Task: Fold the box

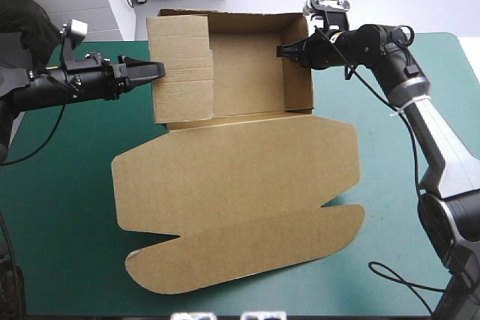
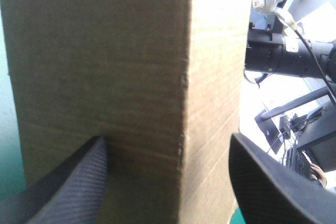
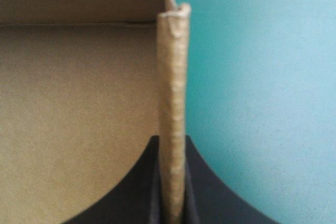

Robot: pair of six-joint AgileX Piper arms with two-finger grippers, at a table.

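Standing near the table's (image 1: 67, 200) far edge, the brown box (image 1: 240, 185) is an open tray, its lid flat toward the near edge. The right gripper (image 1: 280, 51) pinches its right wall. The left gripper (image 1: 160, 70), fingers apart, is at the left wall.

Left arm (image 1: 67, 88) black; right arm (image 1: 375, 43) black, silver-grey; fin-shaped fingers (image 2: 79, 182)

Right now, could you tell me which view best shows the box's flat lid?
The high view: the lid lies whole and flat on the table. Both wrist views show raised walls, the right one also the box's inside bottom.
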